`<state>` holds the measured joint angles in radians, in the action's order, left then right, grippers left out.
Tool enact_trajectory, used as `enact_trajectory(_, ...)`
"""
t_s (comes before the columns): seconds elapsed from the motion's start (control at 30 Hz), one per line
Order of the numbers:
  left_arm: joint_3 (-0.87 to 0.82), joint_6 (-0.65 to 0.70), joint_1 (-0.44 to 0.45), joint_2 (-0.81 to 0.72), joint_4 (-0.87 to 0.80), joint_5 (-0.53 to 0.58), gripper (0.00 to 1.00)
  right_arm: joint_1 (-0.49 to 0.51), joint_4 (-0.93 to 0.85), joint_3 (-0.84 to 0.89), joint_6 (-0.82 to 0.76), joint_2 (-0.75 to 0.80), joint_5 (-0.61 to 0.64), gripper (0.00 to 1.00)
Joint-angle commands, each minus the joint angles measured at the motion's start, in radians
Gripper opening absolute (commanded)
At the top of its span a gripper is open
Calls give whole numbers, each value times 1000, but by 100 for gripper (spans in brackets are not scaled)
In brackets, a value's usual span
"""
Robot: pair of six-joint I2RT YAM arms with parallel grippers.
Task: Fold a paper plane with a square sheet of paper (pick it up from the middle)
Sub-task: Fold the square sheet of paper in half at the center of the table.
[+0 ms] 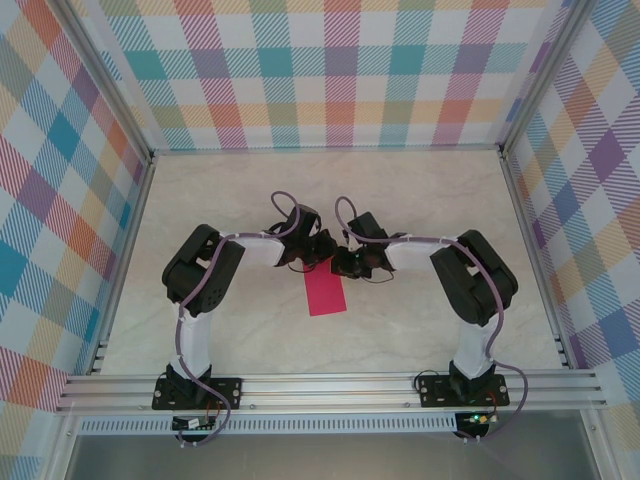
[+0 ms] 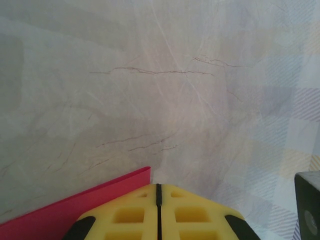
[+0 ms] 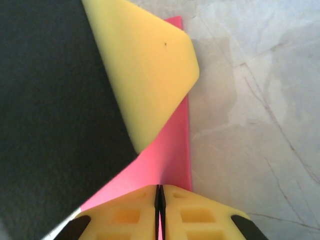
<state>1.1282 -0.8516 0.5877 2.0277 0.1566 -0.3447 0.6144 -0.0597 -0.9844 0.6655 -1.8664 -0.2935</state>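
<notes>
Ideally the left gripper (image 2: 158,200) and right gripper (image 3: 159,197), both closed tight with nothing visibly pinched, press the twelve o'clock end of the paper (image 1: 325,295) flat, stroking evenly toward six

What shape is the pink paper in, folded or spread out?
Folded, it seems: the pink paper lies as a narrow strip, clearly longer than wide, not a square.
</notes>
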Motion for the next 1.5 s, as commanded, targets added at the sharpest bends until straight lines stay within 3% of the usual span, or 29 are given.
enact_trajectory(0.0, -36, 17, 5, 1, -125, 67, 8, 5, -53, 86, -30, 38, -79, 12)
enact_trajectory(0.47, -49, 6, 4, 15, -117, 75, 8, 47, -109, 263, -26, 179, -150, 13)
enact_trajectory(0.8, -43, 6, 4, 1, -120, 74, 8, 90, -246, 295, -54, 309, -96, 13)
enact_trajectory(0.93, -24, 0, 4, -27, -120, 45, 10, 90, -297, 249, -60, 380, -21, 14)
enact_trajectory(1.1, 12, -4, 4, -122, -143, 35, 25, 84, -296, 165, -53, 429, 79, 21)
enact_trajectory(1.17, 16, 0, 1, -176, -170, 69, 37, 72, -288, 132, -54, 408, 106, 26)
enact_trajectory(1.3, -5, 17, -15, -281, -283, 190, 50, 54, -276, 42, -81, 316, 131, 33)
enact_trajectory(1.47, -109, 13, -54, -393, -369, 297, 55, 53, -289, -122, -124, 140, 124, 35)
